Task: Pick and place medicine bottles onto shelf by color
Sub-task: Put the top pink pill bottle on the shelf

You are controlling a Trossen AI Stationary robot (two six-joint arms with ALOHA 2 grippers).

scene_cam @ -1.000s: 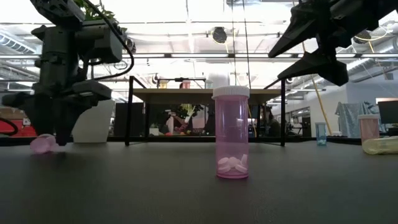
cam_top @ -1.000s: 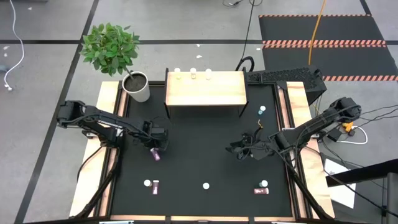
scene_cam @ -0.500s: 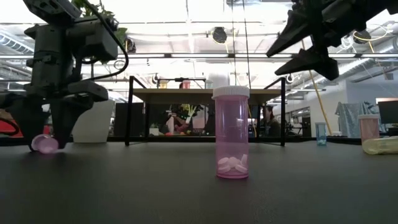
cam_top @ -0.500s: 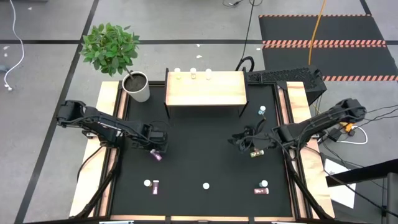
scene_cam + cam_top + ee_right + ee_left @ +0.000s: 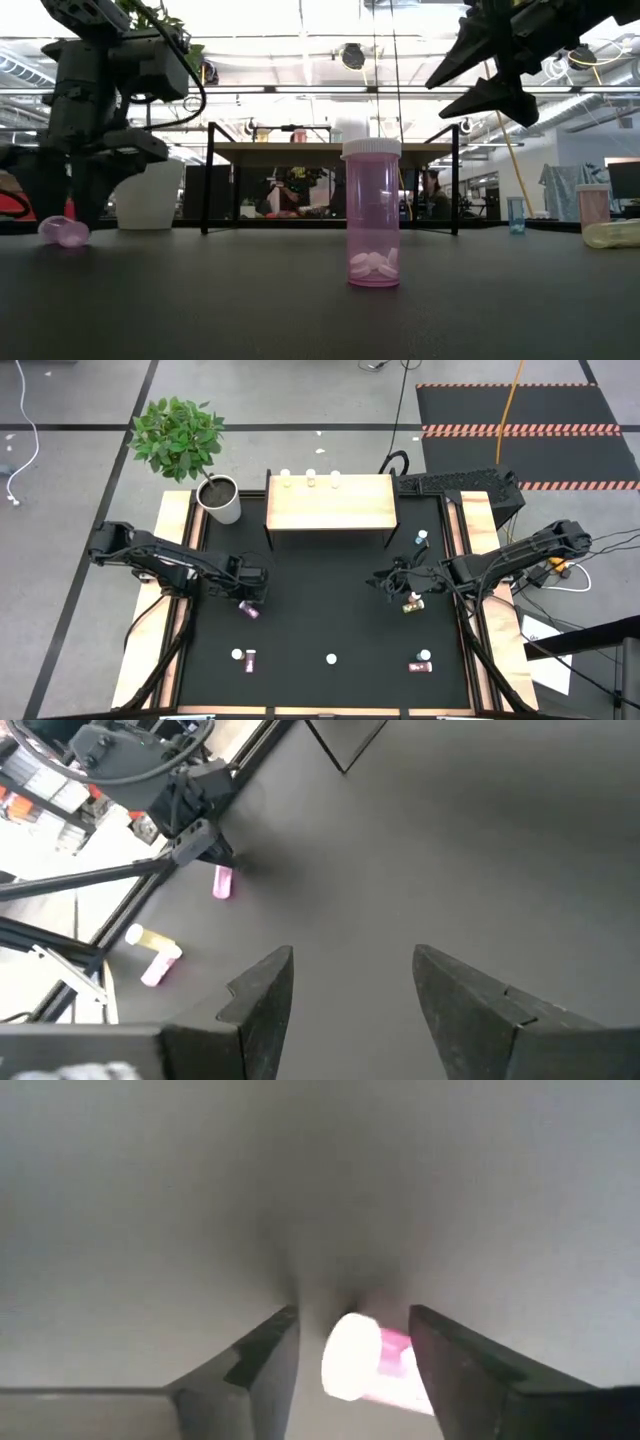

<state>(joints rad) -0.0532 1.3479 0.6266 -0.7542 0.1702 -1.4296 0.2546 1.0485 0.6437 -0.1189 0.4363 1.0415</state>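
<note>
While I read all four feeds, the entries stand as below.

Left gripper (image 5: 250,600): low over the left half of the black table (image 5: 320,620), fingers spread apart. In my left wrist feed the two fingers (image 5: 262,1365) straddle a pink bottle lying on its side (image 5: 372,1365), white cap toward the camera; I see a gap on the left side, so nothing is gripped.
Same bottle, other feeds: it lies on the table just beside the fingertips in the high view (image 5: 250,611) and at the left edge of the low view (image 5: 63,231).
Right gripper (image 5: 390,582): raised above the right half of the table, fingers open and empty; my right wrist feed shows only bare table between them.
Yellow bottle (image 5: 411,604): lying on the table just beside the right arm.
Teal bottle (image 5: 421,537): upright near the table's right edge, close to the shelf's right leg.
Front row: a pink bottle lying by a white-capped upright one at front left (image 5: 250,658); one upright bottle at front centre (image 5: 331,658), which fills the middle of the low view as a pink bottle with tablets inside (image 5: 372,214); a pink bottle lying by another upright one at front right (image 5: 421,667).
Shelf (image 5: 330,503): at the table's far edge; three bottles (image 5: 310,478) stand in a row along its back edge, colours I cannot tell.
Potted plant (image 5: 218,498): just left of the shelf.
</note>
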